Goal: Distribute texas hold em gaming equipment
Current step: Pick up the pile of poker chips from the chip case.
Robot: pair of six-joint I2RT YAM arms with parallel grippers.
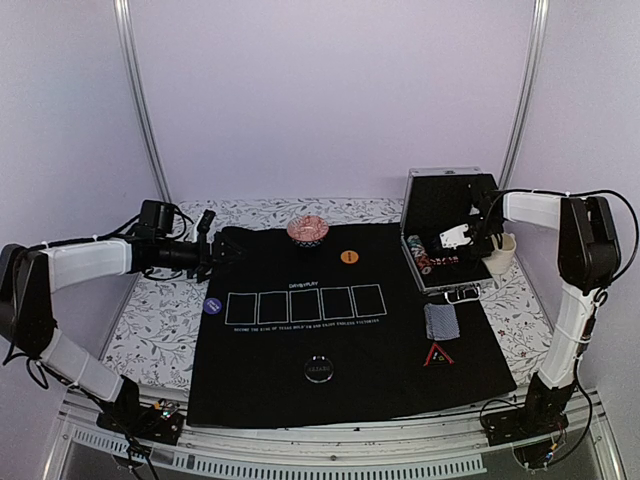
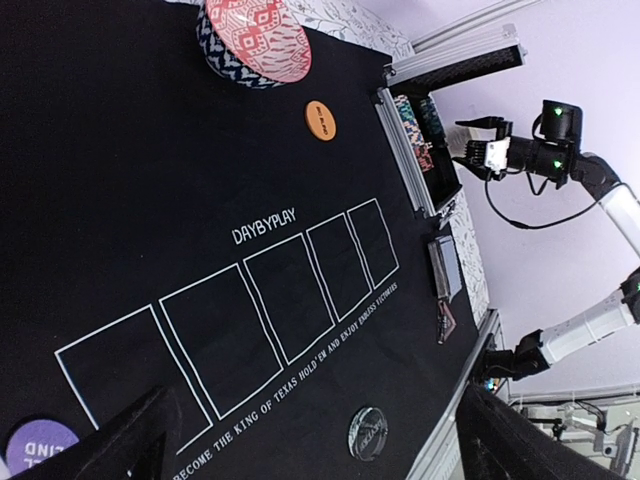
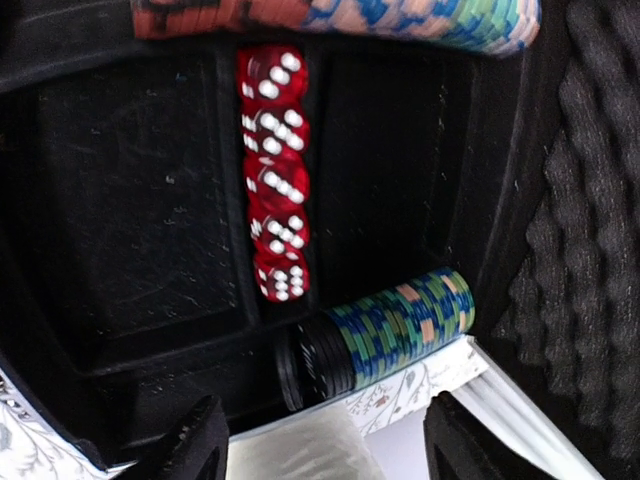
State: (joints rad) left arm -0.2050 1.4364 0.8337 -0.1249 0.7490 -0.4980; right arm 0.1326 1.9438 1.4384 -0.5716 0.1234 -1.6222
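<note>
A row of striped poker chips (image 3: 400, 330) lies on edge in a slot of the open silver case (image 1: 445, 200). In the right wrist view its long axis runs from lower centre up toward the right, with black chips at the left end and teal ones at the right. Just above it, 5 red dice (image 3: 275, 180) form a column running top to bottom, and a second chip row (image 3: 400, 20), red then teal, crosses the top edge. The right gripper (image 3: 325, 445) hangs over the case, jaws apart with nothing between them, the near chip row just beyond its fingertips. At the left of the top view, the left gripper (image 1: 236, 256) hovers at the upper left corner of the black mat (image 1: 250, 370), pointing right, jaws wide apart and empty. The deck of blue-grey-backed playing cards (image 1: 440, 321) lies at the mat's right side below the case, long axis roughly up and down the frame. The red-edged triangle (image 1: 438, 355) just below it points its apex toward the top of the frame. An orange button (image 1: 348, 257) sits above the 5 white rectangles (image 1: 305, 304), a blue button (image 1: 211, 305) left of them, a black button (image 1: 319, 369) below them, and a patterned bowl (image 1: 308, 230) at the mat's top edge. White print reads "DAYBYPLAY" above the rectangles and "BECOME THE KING OF TEXAS HOLD'EM AND ENJOY ENDLESS VICTORIES" beneath. The blue button shows "LIND" upside down in the left wrist view; the other buttons' writing is too small to read.
</note>
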